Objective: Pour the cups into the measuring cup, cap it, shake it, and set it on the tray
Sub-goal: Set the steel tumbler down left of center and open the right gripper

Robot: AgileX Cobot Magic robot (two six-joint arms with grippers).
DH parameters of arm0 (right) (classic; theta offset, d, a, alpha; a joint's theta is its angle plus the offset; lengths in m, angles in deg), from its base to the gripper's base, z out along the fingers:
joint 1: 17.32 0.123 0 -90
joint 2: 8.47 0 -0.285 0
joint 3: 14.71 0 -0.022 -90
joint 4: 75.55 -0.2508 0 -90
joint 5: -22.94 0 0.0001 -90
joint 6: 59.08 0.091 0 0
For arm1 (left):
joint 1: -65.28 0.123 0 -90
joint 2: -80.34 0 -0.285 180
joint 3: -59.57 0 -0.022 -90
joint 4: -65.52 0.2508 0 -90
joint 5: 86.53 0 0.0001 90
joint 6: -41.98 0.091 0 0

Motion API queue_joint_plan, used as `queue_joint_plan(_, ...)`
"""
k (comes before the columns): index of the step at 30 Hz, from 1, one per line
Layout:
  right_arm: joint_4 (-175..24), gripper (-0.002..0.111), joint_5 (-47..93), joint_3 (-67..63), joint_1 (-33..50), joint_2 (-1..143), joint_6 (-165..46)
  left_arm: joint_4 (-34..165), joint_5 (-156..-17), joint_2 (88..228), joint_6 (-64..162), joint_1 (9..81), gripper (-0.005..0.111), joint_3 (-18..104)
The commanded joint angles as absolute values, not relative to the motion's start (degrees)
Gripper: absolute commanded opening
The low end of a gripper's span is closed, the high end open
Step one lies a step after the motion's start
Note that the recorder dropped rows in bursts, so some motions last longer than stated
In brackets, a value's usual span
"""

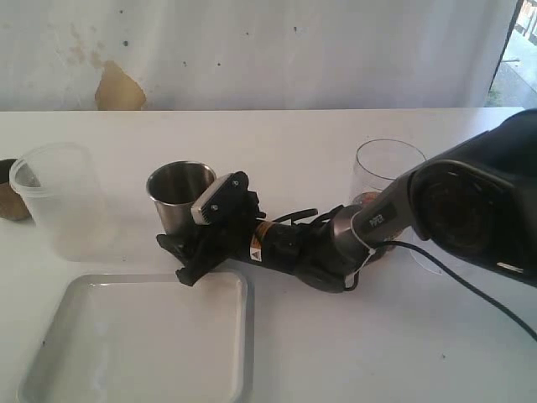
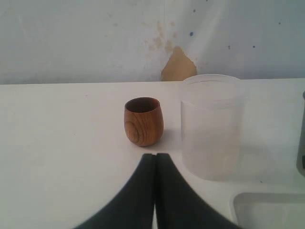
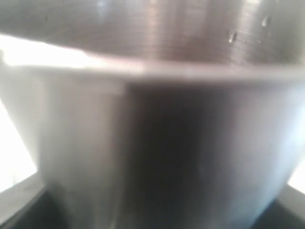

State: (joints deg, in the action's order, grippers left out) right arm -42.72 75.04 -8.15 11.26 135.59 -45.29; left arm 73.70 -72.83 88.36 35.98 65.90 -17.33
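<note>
Exterior view
- Steel tumbler point(image 1: 179, 195): stood upright on the white table point(image 1: 319, 336), mouth up, just behind the far edge of the tray point(image 1: 50, 369).
- Right gripper point(image 1: 176, 259): had reached across the middle, lying low and level, its jaws at either side of the tumbler's base.
- Measuring cup point(image 1: 388, 168): clear and upright, well to the right of the tumbler and partly hidden behind the right arm.
- Key relation: the tumbler's long axis was vertical and square to the level jaws. By my judgement, the pour would need a carry to the right, toward the measuring cup.
- Frosted cup point(image 1: 59, 201) and wooden cup point(image 1: 8, 201): at the far left, the wooden cup cut by the frame edge.

Left wrist view
- Left gripper point(image 2: 156, 155): fingers pressed together, holding nothing.
- Wooden cup point(image 2: 144, 121): upright, straight ahead of the fingertips and apart from them. This arm was plainly the nearer one for it.
- Frosted cup point(image 2: 212, 126): just beside the wooden cup, not touching it.
- Tray point(image 2: 267, 210): only one corner showed.

Right wrist view
- Steel tumbler point(image 3: 157, 143): filled the picture, blurred by closeness, rim level.
- Fingers point(image 3: 16, 205): dark tips flanked its wall on both sides, seemingly clamped against it at a wide spread. The contact itself was too blurred to be certain.
</note>
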Motion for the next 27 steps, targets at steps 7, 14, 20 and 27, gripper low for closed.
queue_joint_plan(7, -42.74, 0.088, 74.46, -8.28, 11.32, 135.80, -43.89, 73.90, -72.93, 88.13, 35.90, 66.15, 0.000, -17.64)
queue_joint_plan(14, -42.63, 0.088, 72.75, -8.28, 11.32, 132.89, -43.81, 73.90, -72.93, 88.13, 35.90, 66.15, 0.000, -17.64)
queue_joint_plan(20, -42.55, 0.088, 72.75, -8.28, 11.32, 130.38, -43.81, 73.90, -72.93, 88.13, 35.90, 66.15, 0.000, -17.64)
queue_joint_plan(27, -42.29, 0.088, 72.75, -8.28, 11.32, 130.27, -43.81, 73.90, -72.93, 88.13, 35.90, 66.15, 0.000, -17.64)
